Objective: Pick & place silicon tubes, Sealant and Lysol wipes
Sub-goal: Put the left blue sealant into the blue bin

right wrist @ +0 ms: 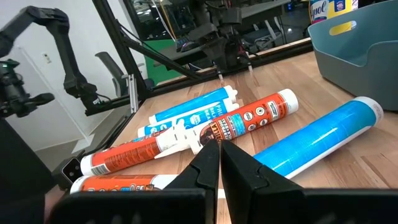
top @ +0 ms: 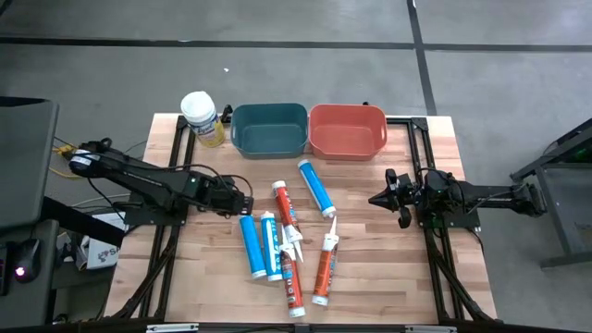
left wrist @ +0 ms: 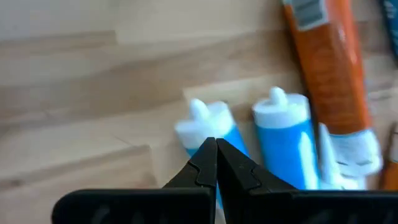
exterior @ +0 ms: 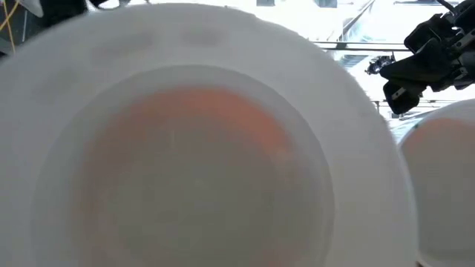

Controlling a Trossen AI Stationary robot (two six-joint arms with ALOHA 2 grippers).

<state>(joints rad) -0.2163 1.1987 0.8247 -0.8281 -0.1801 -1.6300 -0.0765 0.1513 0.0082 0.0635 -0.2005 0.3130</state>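
Left hand (top: 248,203) hovers near the middle of the table (top: 407,277), a little toward the left edge. Fingers pressed together, nothing held. Right hand (top: 375,198) sits nearer the right edge, likewise closed tight and empty, pointing in toward the tubes.

Tubes lie scattered between the two hands, from mid-table toward the near edge. Two blue tubes (top: 259,246) lie side by side just beside the left hand on its near-edge side. In the left wrist view their white capped ends (left wrist: 202,118) sit right ahead of the closed fingertips. Their long axes run roughly from far edge to near edge, so across the line of the left arm's reach.

A third blue tube (top: 315,188) lies alone closer to the far edge, between the hands, angled. Orange tubes (top: 285,209) lie mixed among the blue ones, nozzles crossing.

Lysol wipes (top: 201,118) stand upright at the far left corner, beside the teal bin (top: 269,129). An orange bin (top: 347,130) sits next to that along the far edge.

Judgement: left arm is nearer the paired blue tubes. It must open before descending, and a grip across the tube's width suits its present heading.
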